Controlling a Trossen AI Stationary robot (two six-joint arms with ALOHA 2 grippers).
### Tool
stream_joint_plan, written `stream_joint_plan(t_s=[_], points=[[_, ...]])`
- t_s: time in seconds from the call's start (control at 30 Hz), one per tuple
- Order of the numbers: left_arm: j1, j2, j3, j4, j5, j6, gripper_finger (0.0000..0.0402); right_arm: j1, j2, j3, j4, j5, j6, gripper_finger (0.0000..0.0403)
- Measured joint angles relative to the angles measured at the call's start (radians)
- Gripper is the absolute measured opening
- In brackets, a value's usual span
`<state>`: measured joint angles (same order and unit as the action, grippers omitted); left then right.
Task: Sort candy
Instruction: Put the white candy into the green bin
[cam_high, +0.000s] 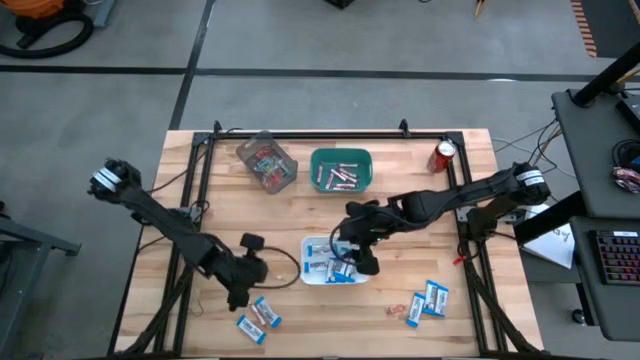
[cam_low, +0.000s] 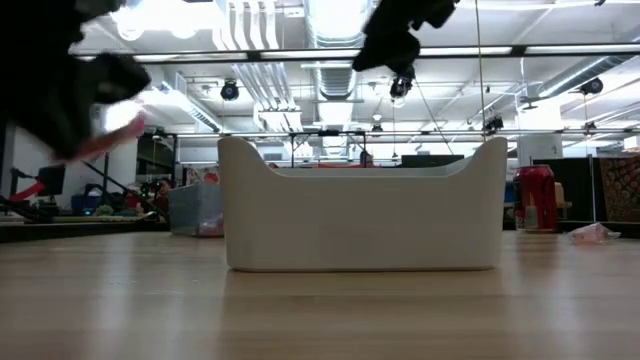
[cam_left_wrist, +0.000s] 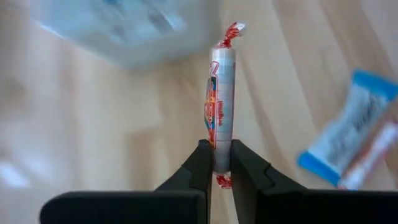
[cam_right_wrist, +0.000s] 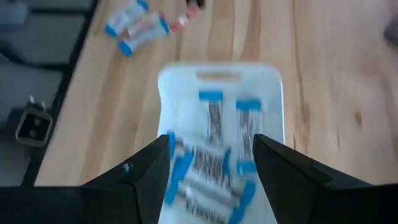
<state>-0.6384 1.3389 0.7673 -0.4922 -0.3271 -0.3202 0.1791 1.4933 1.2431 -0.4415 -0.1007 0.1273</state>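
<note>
My left gripper (cam_left_wrist: 221, 152) is shut on a slim pinkish-white stick candy (cam_left_wrist: 222, 93) with red twisted ends; it stands near the table's front left (cam_high: 238, 295). Just right of it, two blue-and-white packets and a stick (cam_high: 258, 315) lie flat on the wood. My right gripper (cam_right_wrist: 211, 146) hovers open above the white tray (cam_high: 312, 245), which holds several blue-and-white packets (cam_right_wrist: 214, 124). The low view shows the left gripper (cam_low: 70, 90) raised off the table, the pink stick (cam_low: 118, 130) poking out of it. My left gripper pinches the stick near one twisted end (cam_left_wrist: 221, 138) between its two fingers. The stick runs along the fingers and juts out past their tips, its far twist (cam_left_wrist: 232, 31) free. The fingers slant downward, and the stick is lifted clear of the table.
A green bin (cam_high: 341, 168) with pinkish sticks and a clear bin (cam_high: 266, 160) with red pieces stand at the far side. A red can (cam_high: 444, 155) stands at the far right. More candy (cam_high: 425, 300) lies near the front right. A black frame rims the table.
</note>
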Motion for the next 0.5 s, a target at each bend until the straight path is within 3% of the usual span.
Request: stream_joint_plan(t_s=[0.27,0.5], points=[[0.001,-0.183,0.001,0.094,-0.345,0.024,0.0012,0.000,0.000,-0.180,0.528,0.112,-0.102,0.0219],[0.006,-0.181,0.003,0.314,-0.530,0.126,0.0013,-0.001,0.000,-0.344,1.056,0.134,-0.166,0.0219]])
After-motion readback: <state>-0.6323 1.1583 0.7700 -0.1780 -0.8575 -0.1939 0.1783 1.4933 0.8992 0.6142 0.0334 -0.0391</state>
